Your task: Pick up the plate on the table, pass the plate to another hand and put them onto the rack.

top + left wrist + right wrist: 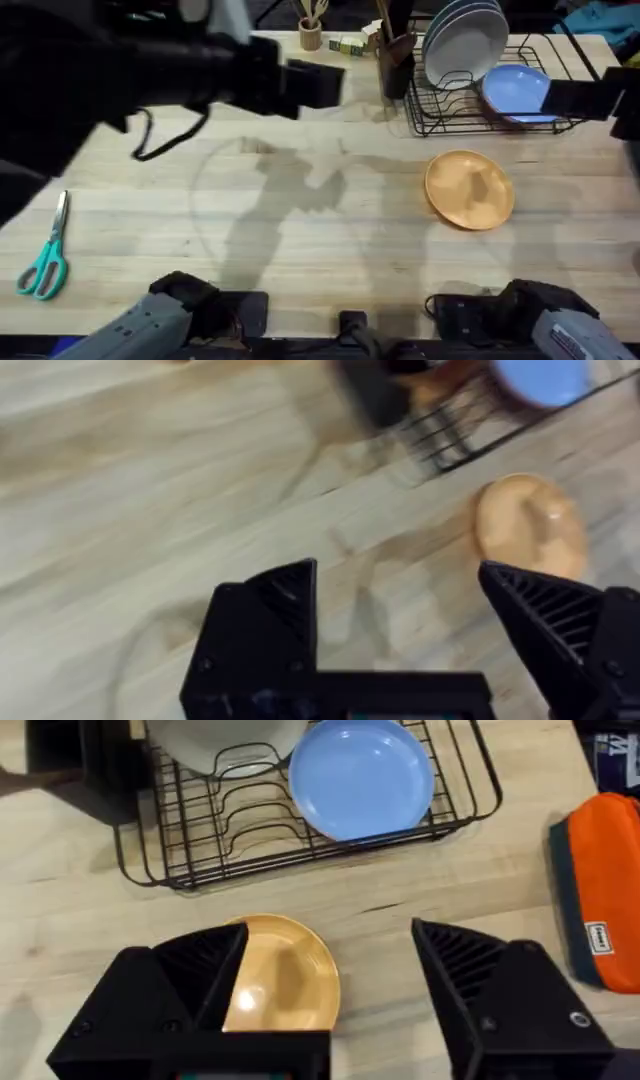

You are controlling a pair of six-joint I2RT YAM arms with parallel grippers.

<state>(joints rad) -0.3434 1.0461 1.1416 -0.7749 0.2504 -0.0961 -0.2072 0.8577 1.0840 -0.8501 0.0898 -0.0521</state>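
We see the plate [469, 189] lying flat, face up, on the bench [300, 230] toward its right edge, just before the rack [480, 105]. Being round, it shows no long axis. Both our left hand [400, 610] and right hand [330, 970] have fingers spread apart, holding nothing.

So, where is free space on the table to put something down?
The table is bare between the scissors and the plate. It is crowded at the far edge, around the rack holding a light blue plate.
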